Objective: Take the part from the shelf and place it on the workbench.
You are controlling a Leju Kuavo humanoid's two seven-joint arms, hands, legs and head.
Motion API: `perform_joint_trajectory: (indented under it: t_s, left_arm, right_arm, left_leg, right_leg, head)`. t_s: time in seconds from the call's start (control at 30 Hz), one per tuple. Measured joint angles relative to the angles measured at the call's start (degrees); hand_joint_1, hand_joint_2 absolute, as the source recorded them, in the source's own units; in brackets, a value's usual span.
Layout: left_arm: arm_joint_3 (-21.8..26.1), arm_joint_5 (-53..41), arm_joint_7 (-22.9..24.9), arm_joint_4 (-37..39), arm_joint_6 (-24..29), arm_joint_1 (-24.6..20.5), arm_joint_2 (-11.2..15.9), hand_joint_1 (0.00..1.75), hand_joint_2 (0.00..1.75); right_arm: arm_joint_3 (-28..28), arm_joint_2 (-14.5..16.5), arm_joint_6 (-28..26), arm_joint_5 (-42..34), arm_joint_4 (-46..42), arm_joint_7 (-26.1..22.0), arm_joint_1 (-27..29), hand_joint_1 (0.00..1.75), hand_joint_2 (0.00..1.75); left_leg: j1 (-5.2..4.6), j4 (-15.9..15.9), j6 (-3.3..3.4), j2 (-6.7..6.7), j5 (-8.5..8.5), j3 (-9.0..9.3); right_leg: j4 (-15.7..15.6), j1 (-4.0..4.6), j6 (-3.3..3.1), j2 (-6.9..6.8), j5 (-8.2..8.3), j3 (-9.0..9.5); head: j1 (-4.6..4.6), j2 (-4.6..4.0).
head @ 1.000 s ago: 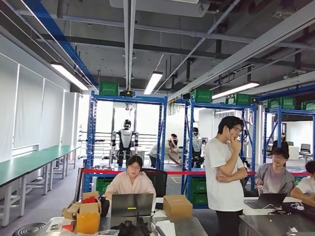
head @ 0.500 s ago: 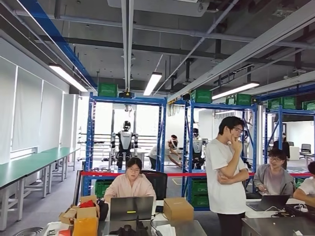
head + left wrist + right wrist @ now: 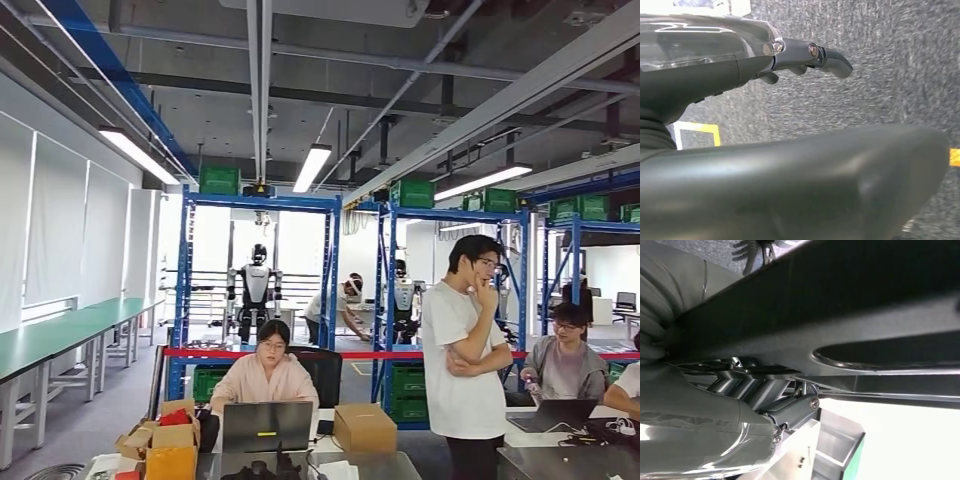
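Note:
Blue shelving racks (image 3: 256, 202) with green bins (image 3: 220, 180) on top stand far across the room in the head view; I cannot make out a part on them from here. My left hand (image 3: 806, 55) hangs over grey floor with its fingers stretched out and nothing in them. My right hand (image 3: 764, 395) also hangs down, fingers lying straight side by side and the thumb apart, with a long black part between them. Long green-topped workbenches (image 3: 60, 335) run along the left wall.
A steel table (image 3: 377, 466) stands close in front, carrying a laptop (image 3: 266, 425) and cardboard boxes (image 3: 364, 427). One person (image 3: 266, 375) sits behind it, another (image 3: 462, 370) stands at the right, and others sit further right. A red barrier tape (image 3: 362, 353) crosses before the racks. Yellow floor marking (image 3: 696, 129) lies below my left hand.
The whole head picture has drifted slightly right and down, so the camera has moved. The people and the things on the table stay where they were.

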Motion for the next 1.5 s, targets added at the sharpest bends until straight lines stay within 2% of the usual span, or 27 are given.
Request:
perform_joint_trajectory:
  t_s: [0.07,0.13,0.23,0.27,0.3,0.33,0.37,0.4,0.47,0.57,0.63,0.73,0.77,0.8,0.83,0.9,0.93,0.97,1.03,1.1,1.17,1.27,1.3,1.33,1.4,1.43,1.5]
  left_arm:
    - [0.0,0.0,0.0,0.0,0.0,0.0,0.0,0.0,1.75]
    - [0.0,0.0,0.0,0.0,0.0,-0.2,0.0,0.0,1.75]
    - [0.0,-0.1,0.0,0.0,0.0,-0.3,0.0,0.0,1.75]
    - [0.0,-0.1,0.0,0.0,0.0,-0.1,0.1,0.0,1.75]
    - [0.0,-0.2,0.0,0.0,0.0,0.0,0.1,0.0,1.75]
    - [0.0,-0.3,0.0,0.0,0.0,0.1,0.1,0.0,1.75]
    - [0.0,-0.3,0.0,0.0,0.0,0.1,0.1,0.0,1.75]
    - [0.0,-0.4,0.0,0.0,0.0,0.1,0.1,0.0,1.75]
    - [-0.1,-0.5,0.0,0.0,0.0,0.0,0.2,0.0,1.75]
    - [-0.1,-0.6,0.0,0.0,0.1,0.2,0.2,0.0,1.75]
    - [-0.1,-0.7,0.0,0.0,0.1,0.2,0.2,0.0,1.75]
    - [-0.1,-0.8,-0.1,0.0,0.1,0.1,0.1,0.0,1.75]
    - [-0.1,-0.8,-0.1,0.0,0.1,0.1,0.1,0.0,1.75]
    - [-0.1,-0.8,-0.1,0.0,0.1,0.2,0.1,0.0,1.75]
    - [-0.1,-0.8,-0.1,0.0,0.1,0.2,0.1,0.0,1.75]
    - [-0.2,-0.9,-0.1,0.0,0.1,0.1,0.1,0.0,1.75]
    - [-0.2,-1.0,-0.2,0.0,0.1,0.0,0.1,0.0,1.75]
    - [-0.2,-1.0,-0.3,0.0,0.1,-0.1,0.1,0.0,1.75]
    - [-0.2,-1.1,-0.4,0.0,0.0,-0.2,0.0,0.0,1.75]
    - [-0.2,-1.2,-0.4,0.0,0.0,-0.2,-0.1,0.0,1.75]
    - [-0.2,-1.2,-0.4,0.0,0.0,-0.5,-0.2,0.0,1.75]
    - [-0.2,-1.2,-0.5,0.0,0.0,-0.5,-0.2,0.0,1.75]
    - [-0.3,-1.2,-0.5,0.0,0.0,-0.4,-0.2,0.0,1.75]
    - [-0.3,-1.2,-0.5,0.0,0.0,-0.3,-0.2,0.0,1.75]
    - [-0.3,-1.3,-0.5,0.0,0.0,-0.3,-0.2,0.0,1.75]
    - [-0.3,-1.3,-0.5,0.0,0.0,-0.3,-0.2,0.0,1.75]
    - [-0.3,-1.3,-0.5,0.0,0.0,-0.2,-0.2,0.0,1.75]
  right_arm:
    - [0.0,0.0,0.0,0.0,0.0,0.0,0.0,1.75,1.75]
    - [0.0,0.1,0.0,0.0,-0.1,0.0,-0.2,1.75,1.75]
    - [0.0,0.1,0.0,0.0,0.0,-0.1,-0.1,1.75,1.75]
    - [0.0,0.1,0.0,0.0,0.1,-0.1,0.1,1.75,1.75]
    - [0.0,0.1,0.0,0.0,0.1,-0.1,0.3,1.75,1.75]
    - [0.0,0.1,0.0,0.0,0.1,-0.1,0.4,1.75,1.75]
    - [0.0,0.1,0.0,0.0,0.1,-0.1,0.4,1.75,1.75]
    - [0.0,0.1,0.0,0.0,0.1,-0.1,0.4,1.75,1.75]
    - [0.0,0.1,-0.1,0.0,0.2,-0.1,0.5,1.75,1.75]
    - [0.0,0.0,-0.3,0.1,0.1,-0.2,0.8,1.75,1.75]
    - [-0.1,-0.2,-0.5,0.3,0.0,-0.4,0.9,1.75,1.75]
    - [-0.1,-0.4,-0.6,0.5,-0.1,-0.6,1.2,1.75,1.75]
    - [-0.1,-0.5,-0.6,0.6,-0.2,-0.6,1.4,1.75,1.75]
    - [-0.1,-0.7,-0.6,0.7,-0.2,-0.6,1.6,1.75,1.75]
    - [-0.1,-0.7,-0.6,0.7,-0.2,-0.6,1.8,1.75,1.75]
    - [-0.1,-0.9,-0.6,0.8,-0.3,-0.6,1.8,1.75,1.75]
    - [-0.1,-1.0,-0.6,0.8,-0.4,-0.6,1.7,1.75,1.75]
    - [-0.1,-1.0,-0.5,0.8,-0.4,-0.6,1.7,1.75,1.75]
    - [0.0,-1.1,-0.2,0.9,-0.5,-0.6,1.5,1.75,1.75]
    - [0.0,-1.1,0.0,0.9,-0.6,-0.6,1.3,1.75,1.75]
    - [0.1,-1.0,0.1,0.9,-0.7,-0.6,0.8,1.75,1.75]
    - [0.4,-0.9,0.2,1.1,-0.6,-0.5,0.4,1.75,1.75]
    - [0.5,-0.8,0.2,1.3,-0.6,-0.4,0.4,1.75,1.75]
    - [0.6,-0.8,0.2,1.4,-0.5,-0.3,0.4,1.75,1.75]
    - [0.9,-0.8,0.2,1.5,-0.5,-0.3,0.2,1.75,1.75]
    - [1.0,-0.8,0.2,1.6,-0.4,-0.3,0.1,1.75,1.75]
    - [1.2,-0.8,0.2,1.5,-0.3,-0.3,-0.2,1.75,1.75]
  left_leg:
    - [-0.08,0.3,-0.54,0.13,0.03,0.67]
    - [-0.13,3.1,-0.66,0.25,-1.19,-0.35]
    - [-0.37,12.5,-0.86,0.28,-5.06,-6.33]
    - [-0.42,14.1,-0.94,0.28,-5.26,-7.89]
    - [-0.45,13.8,-0.94,0.28,-4.28,-8.57]
    - [-0.48,11.6,-0.87,0.28,-2.13,-8.22]
    - [-0.53,7.9,-0.71,0.31,0.6,-7.17]
    - [-0.68,4.7,-0.5,0.34,2.36,-6.14]
    - [-1.06,0.8,0.12,0.41,3.6,-4.89]
    - [-1.08,0.0,1.12,0.39,3.43,-4.22]
    - [-0.73,-0.3,1.63,0.37,3.22,-3.39]
    - [-0.56,-0.4,1.92,0.37,2.42,-2.55]
    - [-0.52,-0.4,1.86,0.36,2.06,-2.21]
    - [-0.47,-0.4,1.76,0.35,1.67,-1.75]
    - [-0.42,-0.4,1.6,0.33,1.23,-1.15]
    - [-0.32,-0.6,1.21,0.29,0.34,0.12]
    - [-0.31,-0.7,0.98,0.28,0.01,0.54]
    - [-0.3,-0.8,0.69,0.27,-0.26,0.78]
    - [-0.33,-0.8,-0.01,0.33,-0.27,1.22]
    - [-0.3,0.1,-0.45,0.41,-0.46,1.45]
    - [-0.33,4.1,-0.55,0.43,-2.06,-0.58]
    - [-0.53,13.5,-0.6,0.44,-5.37,-7.12]
    - [-0.56,14.3,-0.54,0.45,-4.98,-8.46]
    - [-0.6,13.2,-0.46,0.48,-3.31,-8.75]
    - [-0.85,6.8,-0.12,0.99,1.91,-7.16]
    - [-1.13,3.7,0.04,1.28,3.32,-6.35]
    - [-1.61,1.0,0.64,1.6,4.06,-5.63]
  right_leg:
    - [-1.3,-0.17,-0.43,0.08,0.62,1.28]
    - [-2.1,-0.42,-0.76,-0.02,0.42,2.67]
    - [-2.2,-0.31,-1.27,-0.04,-0.29,3.43]
    - [-2.2,-0.24,-1.34,0.03,-0.58,3.7]
    - [-2.2,-0.18,-1.35,0.11,-0.91,4.07]
    - [-2.2,-0.14,-1.28,0.18,-1.29,4.59]
    - [-2.2,-0.12,-1.16,0.2,-1.74,5.16]
    - [-2.2,-0.08,-0.96,0.18,-2.14,5.7]
    - [-2.1,-0.03,-0.32,0.17,-2.91,6.24]
    - [-1.4,0.0,0.69,0.19,-3.46,6.66]
    - [1.4,-0.13,1.38,0.18,-4.72,5.54]
    - [11.5,-0.8,2.41,0.13,-8.61,-0.65]
    - [13.8,-0.98,2.64,0.13,-8.92,-2.51]
    - [14.1,-1.1,2.79,0.12,-8.09,-3.41]
    - [12.2,-1.16,2.82,0.11,-6.06,-3.25]
    - [5.0,-1.12,2.63,0.1,-0.97,-1.06]
    - [1.9,-0.95,2.34,0.06,0.09,-0.14]
    - [0.2,-0.76,1.94,0.05,0.56,0.36]
    - [-0.8,-0.44,0.89,0.08,-0.01,0.72]
    - [-1.4,-0.63,0.02,0.13,0.28,1.77]
    - [-1.9,-0.78,-0.62,0.06,0.03,2.86]
    - [-2.0,-0.42,-1.18,-0.15,-0.89,3.72]
    - [-2.0,-0.28,-1.26,-0.29,-1.3,4.15]
    - [-2.0,-0.16,-1.26,-0.53,-1.75,4.73]
    - [-2.0,-0.02,-0.97,-1.0,-2.85,6.21]
    - [-2.0,0.03,-0.68,-1.28,-3.36,6.79]
    - [-1.9,0.09,0.12,-1.69,-4.14,7.34]
  head:
    - [-0.02,0.0]
    - [-0.02,-0.02]
    - [-0.02,-0.04]
    - [-0.02,-0.04]
    - [-0.02,-0.05]
    - [-0.02,-0.05]
    - [-0.02,-0.05]
    - [-0.02,-0.05]
    - [-0.04,-0.01]
    - [-0.05,0.01]
    - [-0.05,0.01]
    - [-0.07,-0.02]
    - [-0.07,-0.03]
    - [-0.07,-0.03]
    - [-0.07,-0.04]
    - [-0.05,-0.05]
    - [-0.06,-0.04]
    - [-0.06,-0.02]
    - [-0.03,0.01]
    - [0.03,-0.01]
    - [0.05,-0.02]
    - [0.05,-0.04]
    - [0.05,-0.04]
    - [0.05,-0.04]
    - [0.05,-0.05]
    - [0.06,-0.04]
    - [0.09,-0.02]
